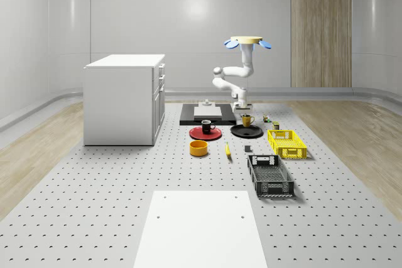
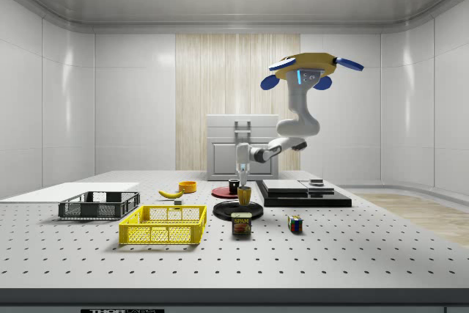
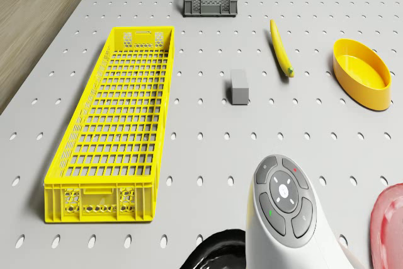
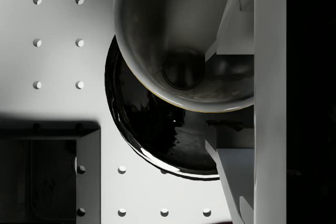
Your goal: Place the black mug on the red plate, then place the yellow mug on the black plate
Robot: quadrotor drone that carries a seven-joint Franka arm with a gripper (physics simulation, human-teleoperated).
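Drone point(image 1: 246, 41) hovered above black plate point(image 1: 246, 132). Pincer point(image 2: 243, 185) clamped on yellow mug point(image 1: 247, 120) rim, mug over plate. Black mug point(image 1: 206, 127) stood on red plate point(image 1: 205, 134).

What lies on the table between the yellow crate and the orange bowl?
In the drone view, a small grey block and a banana lie between the yellow crate and the orange bowl, block nearer the crate.

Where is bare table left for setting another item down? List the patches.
Bare table runs between the white cabinet and the white sheet, and beyond the black crate. It is crowded around the red plate, black plate, orange bowl, banana and yellow crate.
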